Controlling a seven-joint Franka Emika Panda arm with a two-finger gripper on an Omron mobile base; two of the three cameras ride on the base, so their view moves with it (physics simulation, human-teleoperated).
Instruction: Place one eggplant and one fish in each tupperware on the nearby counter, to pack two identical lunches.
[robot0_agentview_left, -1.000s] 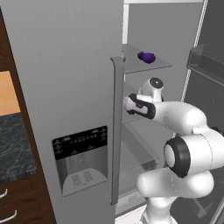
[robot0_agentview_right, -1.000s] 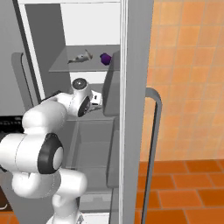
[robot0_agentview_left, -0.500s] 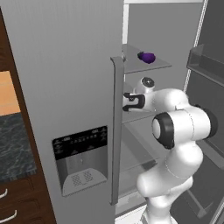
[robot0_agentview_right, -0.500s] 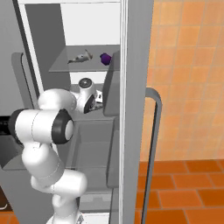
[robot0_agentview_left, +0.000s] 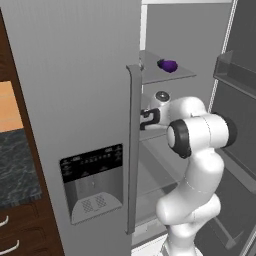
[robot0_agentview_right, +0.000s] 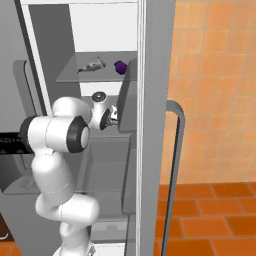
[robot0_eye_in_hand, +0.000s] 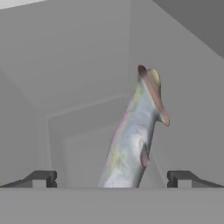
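My gripper is inside the open fridge, just below the upper shelf. It is open, its fingertips set wide apart with nothing gripped. In the hand view a silvery fish lies straight ahead between the fingers, apart from them, tail pointing away. On the upper shelf a purple eggplant sits beside a grey fish. The dark marbled counter is at the far left. The tupperware is out of view.
The shut fridge door with its dispenser and long handle stands close on the arm's left. The open door with bins is on its right, edge-on in the right base view. An orange tiled wall lies beyond.
The arm's elbow has folded up and over toward the fridge, and the hand has pushed slightly deeper under the upper shelf. The gripper has stayed open. The food has not moved.
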